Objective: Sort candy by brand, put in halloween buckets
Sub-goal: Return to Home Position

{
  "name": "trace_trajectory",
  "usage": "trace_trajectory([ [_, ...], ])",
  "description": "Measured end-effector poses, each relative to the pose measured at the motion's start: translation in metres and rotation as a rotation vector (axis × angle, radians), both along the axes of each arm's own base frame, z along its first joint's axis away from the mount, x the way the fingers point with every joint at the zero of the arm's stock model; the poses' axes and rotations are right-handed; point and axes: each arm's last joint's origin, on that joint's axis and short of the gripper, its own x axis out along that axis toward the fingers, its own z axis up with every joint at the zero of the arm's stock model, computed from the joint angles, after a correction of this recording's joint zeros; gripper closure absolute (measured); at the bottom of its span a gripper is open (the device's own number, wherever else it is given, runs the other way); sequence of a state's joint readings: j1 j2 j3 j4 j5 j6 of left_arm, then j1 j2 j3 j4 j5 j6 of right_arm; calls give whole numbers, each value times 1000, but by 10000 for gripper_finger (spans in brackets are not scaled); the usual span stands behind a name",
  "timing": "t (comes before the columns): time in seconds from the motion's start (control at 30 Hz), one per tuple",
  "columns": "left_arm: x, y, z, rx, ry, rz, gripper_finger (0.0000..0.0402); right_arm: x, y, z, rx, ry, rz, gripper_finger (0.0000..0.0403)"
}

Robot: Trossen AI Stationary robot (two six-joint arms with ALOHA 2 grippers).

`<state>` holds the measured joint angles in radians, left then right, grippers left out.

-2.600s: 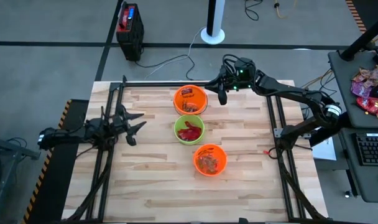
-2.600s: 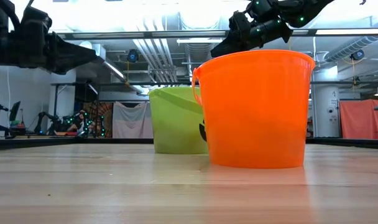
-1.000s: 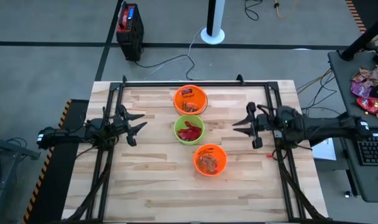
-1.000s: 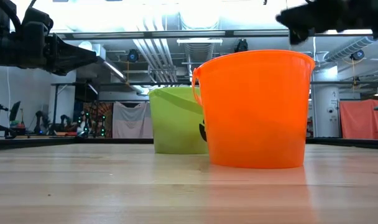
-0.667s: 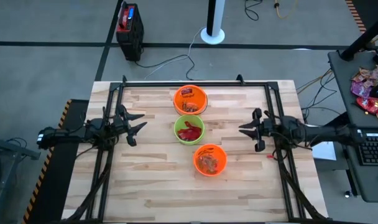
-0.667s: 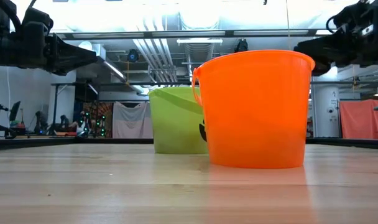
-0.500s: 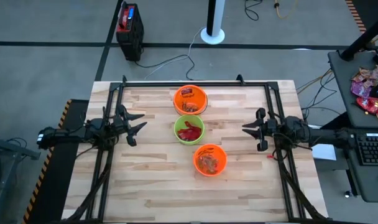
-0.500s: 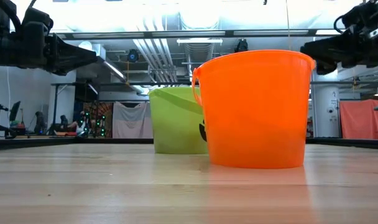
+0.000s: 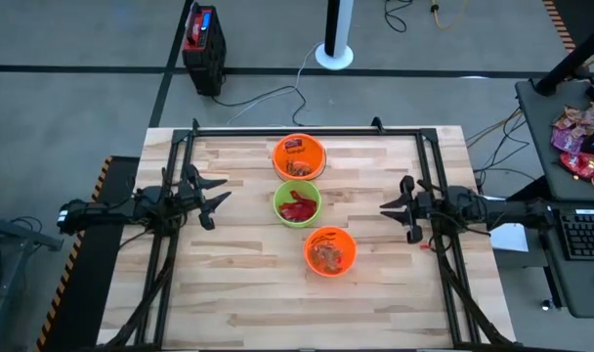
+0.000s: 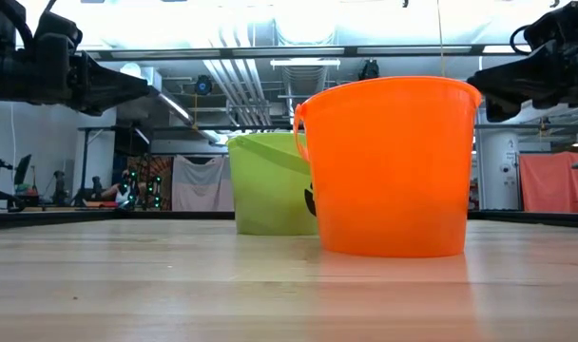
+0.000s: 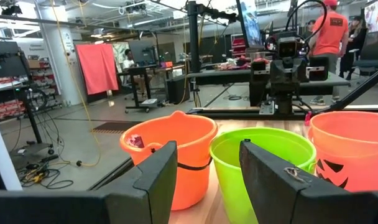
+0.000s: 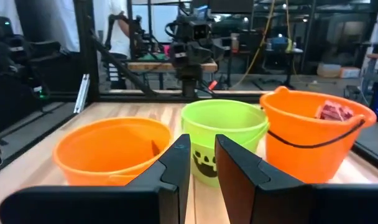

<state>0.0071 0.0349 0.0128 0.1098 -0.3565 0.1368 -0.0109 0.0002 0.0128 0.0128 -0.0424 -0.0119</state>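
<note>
1. Jaws: left gripper (image 9: pixel 222 198) is partly open and empty at the left side of the table (image 9: pixel 229 284). Right gripper (image 9: pixel 385 205) is parted by a narrow gap and empty at the right side.
2. Mid-table row: far orange bucket (image 9: pixel 275 156), green bucket (image 9: pixel 275 205), near orange bucket (image 9: pixel 355 250).
3. All visible candy (image 9: pixel 326 256) on the wooden table is inside the buckets, with red packets (image 9: pixel 297 207) in the green bucket.

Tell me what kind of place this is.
Likely a robotics lab or workshop: exposed ceiling pipes, workbenches loaded with gear, and cables trailing over the grey floor around the wooden table.
</note>
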Motion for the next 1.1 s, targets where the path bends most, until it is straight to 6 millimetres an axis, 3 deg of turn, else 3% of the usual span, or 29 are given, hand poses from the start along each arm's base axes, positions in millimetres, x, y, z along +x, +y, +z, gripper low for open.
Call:
trace_trajectory([
  [0.4, 0, 0, 0, 0, 0, 0, 243, 1, -1, -1, -127, 9, -22, 335],
  [1.1, 0, 0, 0, 0, 1, 0, 243, 1, -1, -1, -40, 9, -20, 335],
])
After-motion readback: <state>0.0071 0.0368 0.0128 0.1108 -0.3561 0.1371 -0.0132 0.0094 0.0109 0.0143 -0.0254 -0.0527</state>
